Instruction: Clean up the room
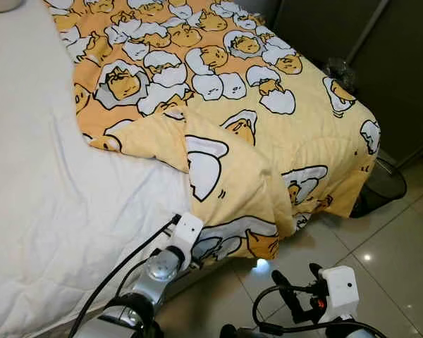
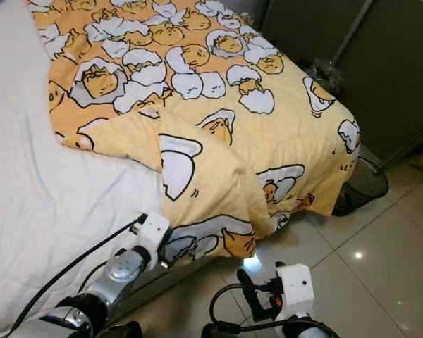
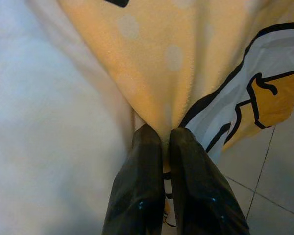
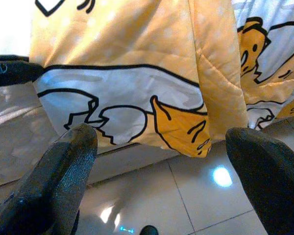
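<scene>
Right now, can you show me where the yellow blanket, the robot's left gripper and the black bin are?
yellow blanket point(image 1: 233, 84), left eye view, its patterned top.
left gripper point(image 3: 165, 139), left wrist view, fingertips pinching the blanket's edge.
black bin point(image 1: 381, 186), left eye view, its mesh side.

The left arm point(image 1: 151, 278) is showing a shiny silver round joint with a white box-shaped wrist block above it, and black cables are running along it. The right arm point(image 1: 338, 289) is wearing a white square block with a small red mark beside it, and a black cable is looping below. The fingers point(image 4: 59, 181) of both grippers are looking black, long and slightly glossy.
</scene>
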